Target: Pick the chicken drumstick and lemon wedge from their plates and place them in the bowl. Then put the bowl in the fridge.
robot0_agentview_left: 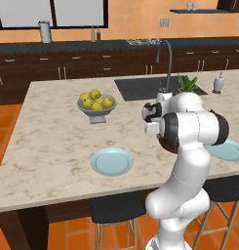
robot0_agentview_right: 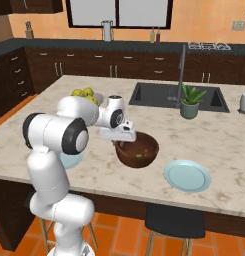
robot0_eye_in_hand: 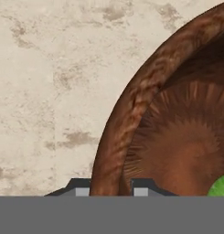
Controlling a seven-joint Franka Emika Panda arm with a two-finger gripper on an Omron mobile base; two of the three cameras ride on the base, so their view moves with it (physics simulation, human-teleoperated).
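The dark-brown wooden bowl (robot0_agentview_right: pixel 144 145) stands on the island counter in front of me. My gripper (robot0_agentview_right: pixel 118 143) is shut on the bowl's near-left rim (robot0_eye_in_hand: pixel 127 119); in the hand view one dark fingertip (robot0_eye_in_hand: pixel 79 189) sits outside the thick rim and the other inside. A bit of the yellow-green lemon wedge (robot0_agentview_right: pixel 139 156) lies on the bowl's bottom (robot0_eye_in_hand: pixel 221 185). One pale-blue plate (robot0_agentview_right: pixel 187 175) lies bare to the right of the bowl, the other plate (robot0_agentview_left: pixel 111 161) bare to its left. The chicken drumstick is hidden. The fridge is out of view.
A grey footed fruit bowl (robot0_agentview_left: pixel 96 106) of round yellow-green fruits stands further back on the counter. Behind the bowl are the dark sink (robot0_agentview_right: pixel 159 95), its tall faucet (robot0_agentview_right: pixel 182 70) and a potted plant (robot0_agentview_right: pixel 190 103). Dark stools (robot0_agentview_right: pixel 174 220) stand under the near counter edge.
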